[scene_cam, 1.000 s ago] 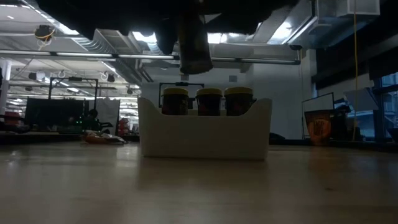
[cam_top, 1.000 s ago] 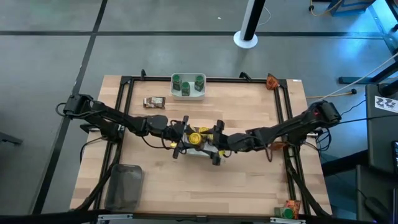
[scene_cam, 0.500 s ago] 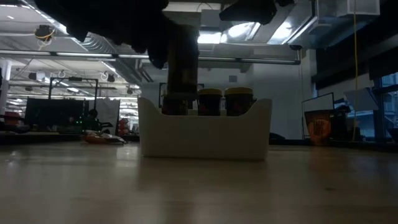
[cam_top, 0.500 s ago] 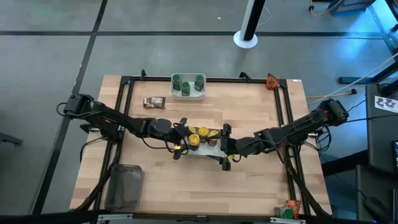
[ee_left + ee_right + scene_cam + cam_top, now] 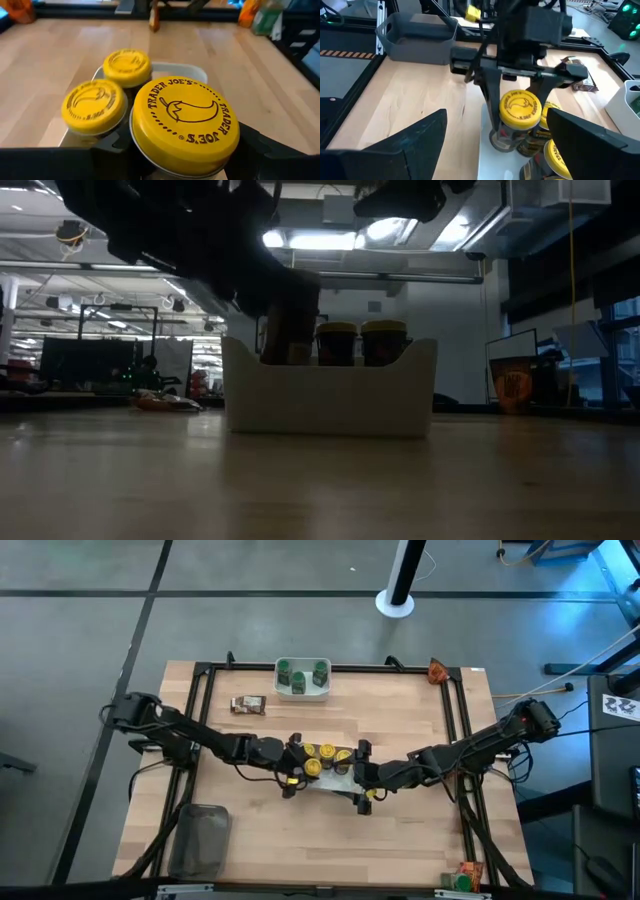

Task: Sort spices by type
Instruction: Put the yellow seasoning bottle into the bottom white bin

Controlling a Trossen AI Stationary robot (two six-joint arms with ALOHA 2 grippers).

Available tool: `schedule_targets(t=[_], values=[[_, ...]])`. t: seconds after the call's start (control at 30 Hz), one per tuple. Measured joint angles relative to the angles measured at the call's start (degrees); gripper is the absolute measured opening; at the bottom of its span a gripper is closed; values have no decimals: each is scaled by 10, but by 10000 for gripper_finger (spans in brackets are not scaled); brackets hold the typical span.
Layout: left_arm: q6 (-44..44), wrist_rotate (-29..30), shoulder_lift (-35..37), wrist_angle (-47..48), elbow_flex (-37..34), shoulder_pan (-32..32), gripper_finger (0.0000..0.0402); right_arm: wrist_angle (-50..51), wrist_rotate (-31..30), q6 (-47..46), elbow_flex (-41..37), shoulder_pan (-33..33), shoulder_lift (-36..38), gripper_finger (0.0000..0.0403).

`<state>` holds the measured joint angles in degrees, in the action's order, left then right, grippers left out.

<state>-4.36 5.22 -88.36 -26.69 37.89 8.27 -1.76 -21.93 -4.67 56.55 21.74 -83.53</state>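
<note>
A white bowl stands mid-table. My left gripper is over its left end, shut on a small jar with a yellow cap. Three more yellow-capped jars stand in the bowl. In the low view the held jar reaches down behind the bowl's wall. My right gripper hangs open at the bowl's right end, with nothing between its fingers. A second white bowl at the far edge holds green-capped jars. My left gripper pinches the jar between its two fingers, on opposite sides just under the yellow cap. The fingers come slanting down from the table's left. The jar stays cap up with its lower part inside the white bowl; whether its base rests there is unclear.
A brown packet lies far left of centre, and an orange packet lies at the far right corner. A clear grey tray sits near the left front. A black frame runs around the tabletop.
My left gripper has gone down with the yellow-capped jar, from above the white bowl to inside its left end, and has tipped more steeply down. My right gripper has drawn back a little toward the table's right edge, still open.
</note>
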Motion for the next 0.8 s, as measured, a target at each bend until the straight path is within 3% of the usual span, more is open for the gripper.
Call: schedule_targets(t=[0.8], values=[[-32, 0, -70, -28, 1, 0, 204, -1, 1, 0, 0, 0, 0, 340]])
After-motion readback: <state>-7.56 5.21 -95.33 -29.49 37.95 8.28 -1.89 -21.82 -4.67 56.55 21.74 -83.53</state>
